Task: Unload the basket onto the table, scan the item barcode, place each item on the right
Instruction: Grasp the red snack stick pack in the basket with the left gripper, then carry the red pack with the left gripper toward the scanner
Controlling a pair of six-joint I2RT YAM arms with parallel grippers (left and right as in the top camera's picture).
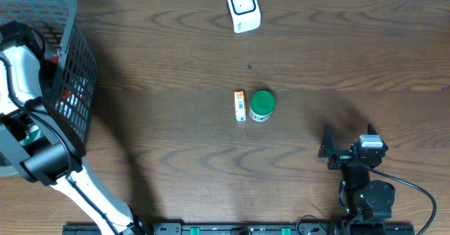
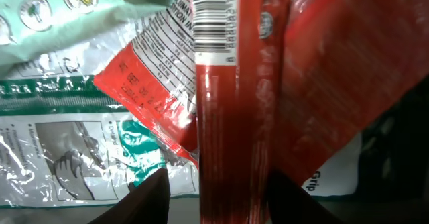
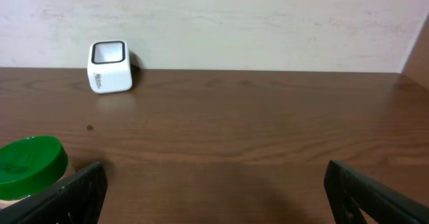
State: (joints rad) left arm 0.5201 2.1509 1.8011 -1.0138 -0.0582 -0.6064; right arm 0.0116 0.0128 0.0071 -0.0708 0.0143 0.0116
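In the left wrist view, a long red packet (image 2: 231, 130) with a white barcode label (image 2: 213, 19) stands up between the fingers of my left gripper (image 2: 218, 187). The right finger is against the packet and the left finger (image 2: 157, 190) stands a little apart from it, so the jaws are open around it. From overhead this gripper is hidden down inside the black basket (image 1: 77, 59). The white scanner (image 1: 243, 8) sits at the table's far edge and also shows as the scanner (image 3: 109, 66) in the right wrist view. My right gripper (image 1: 349, 139) rests open and empty at the front right.
More packets fill the basket: a green-and-white bag (image 2: 74, 150) and a pale green one (image 2: 60, 9). A green-lidded jar (image 1: 262, 105) and a small orange box (image 1: 240, 105) stand mid-table. The jar (image 3: 30, 160) lies just left of my right gripper (image 3: 214, 190).
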